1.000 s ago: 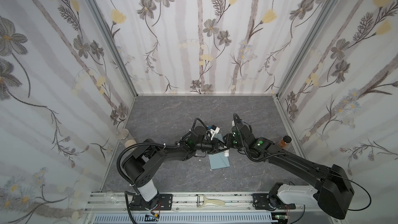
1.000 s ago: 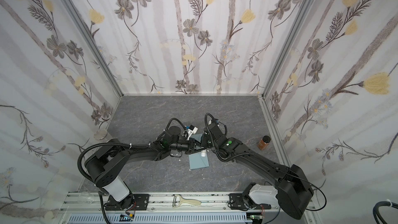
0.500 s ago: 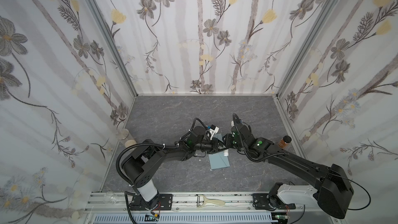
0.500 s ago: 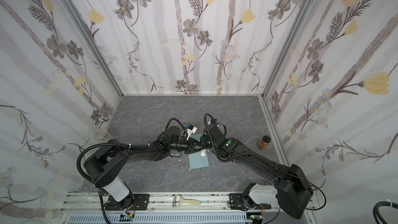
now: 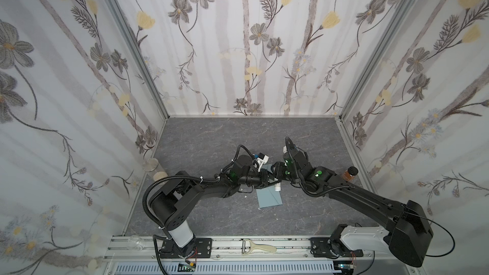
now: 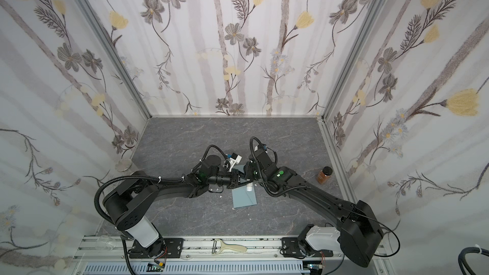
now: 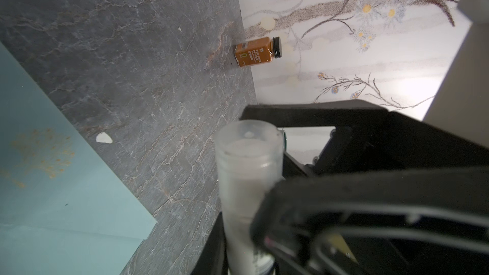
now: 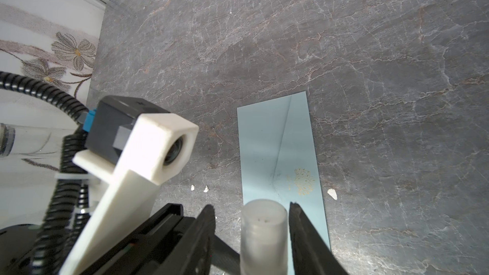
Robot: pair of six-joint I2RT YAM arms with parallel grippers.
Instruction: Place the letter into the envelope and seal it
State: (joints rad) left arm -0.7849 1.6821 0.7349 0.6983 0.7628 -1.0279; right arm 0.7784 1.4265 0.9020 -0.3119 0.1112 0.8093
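The left gripper point(image 7: 258, 162) has its jaws pinched on the body of the glue stick point(image 7: 243, 138), a translucent white tube whose end pokes out past the fingertips. The right gripper point(image 8: 251, 207) has its jaws spread to either side of the same tube, one finger clear of it and the other close beside it, so it grips nothing. This suggests one arm steadies the tube while the other works its end or lets it go. Directly beneath both sets of jaws the envelope point(image 8: 277, 141) lies flat on the grey table point(image 8: 370, 48), showing a diagonal crease and a small gold print. The glue is probably held over it to seal the flap. The letter is nowhere in view and is likely already inside. Just beyond the envelope's edge sit white scraps point(image 8: 332, 194), and far out past the left jaws a spice jar point(image 7: 258, 51) stands by the wall point(image 7: 344, 62)
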